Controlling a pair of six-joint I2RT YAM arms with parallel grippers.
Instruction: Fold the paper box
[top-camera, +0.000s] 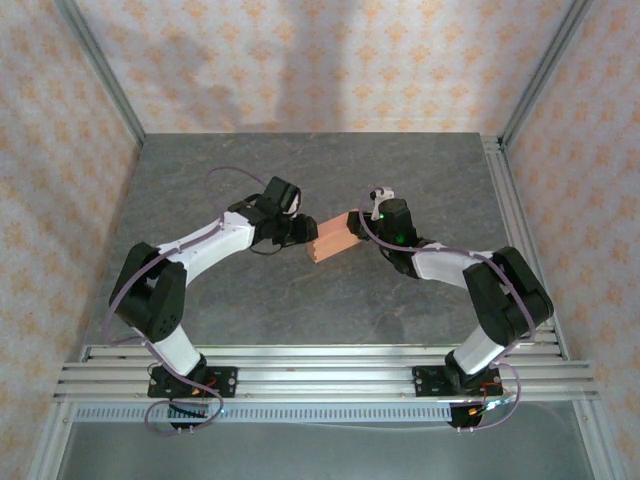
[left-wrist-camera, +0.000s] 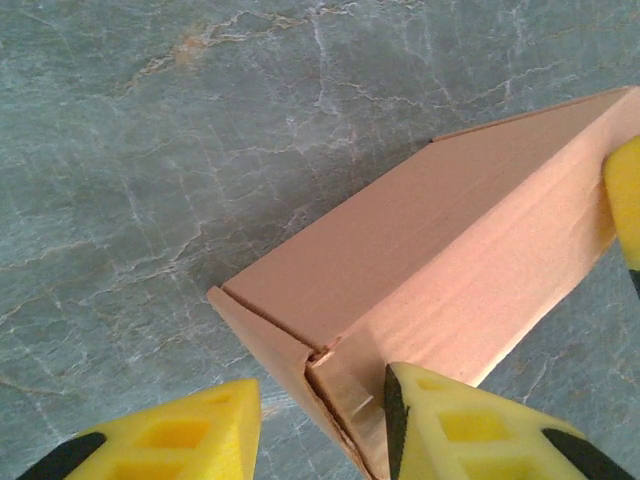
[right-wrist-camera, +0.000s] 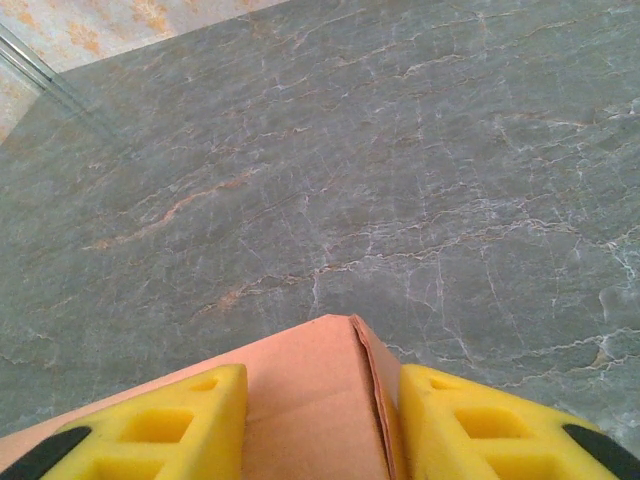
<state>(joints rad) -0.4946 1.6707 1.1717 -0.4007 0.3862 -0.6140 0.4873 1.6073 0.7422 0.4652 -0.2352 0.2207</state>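
The grey marbled table (top-camera: 300, 170) spreads on all sides of the paper box (top-camera: 331, 238), which is folded into a long low block. At the box's left end the left gripper (left-wrist-camera: 322, 385) is released, its jaws straddling a corner with one finger touching. At the box's right end the right gripper (right-wrist-camera: 322, 372) flanks another corner; I cannot tell whether it is clamped or loose.

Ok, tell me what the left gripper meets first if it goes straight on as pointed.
The paper box: its near end sits between the left gripper's open jaws, against one finger, so going on would likely press into the card at once; depth is unclear.
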